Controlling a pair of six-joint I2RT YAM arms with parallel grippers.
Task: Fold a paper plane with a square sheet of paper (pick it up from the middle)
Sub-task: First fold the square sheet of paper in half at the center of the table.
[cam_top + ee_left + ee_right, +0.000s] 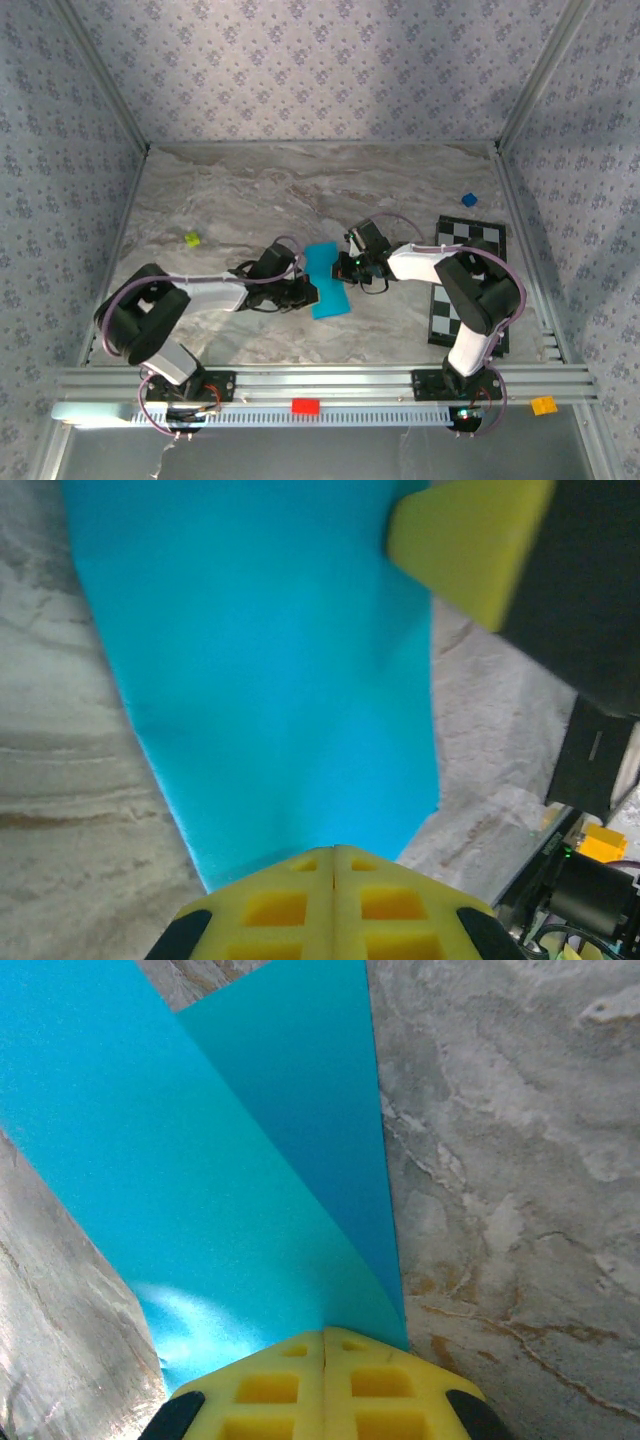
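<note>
One folded blue paper [327, 285], left gripper [333, 850] and right gripper [323, 1333] both closed, tips touching it

bright even overhead light, faint soft shadows, slight blur in wrist views

Cyan-blue paper [326, 285], grey-veined marble table [230, 200], black-and-white checkered board [470, 240]

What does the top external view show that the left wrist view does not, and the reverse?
Top external: the checkered board, a small blue cube, a yellow-green bit. Left wrist: the yellow left fingers, shut together, close up at the narrow end of the cyan paper. Both: that paper on the marble table.
</note>
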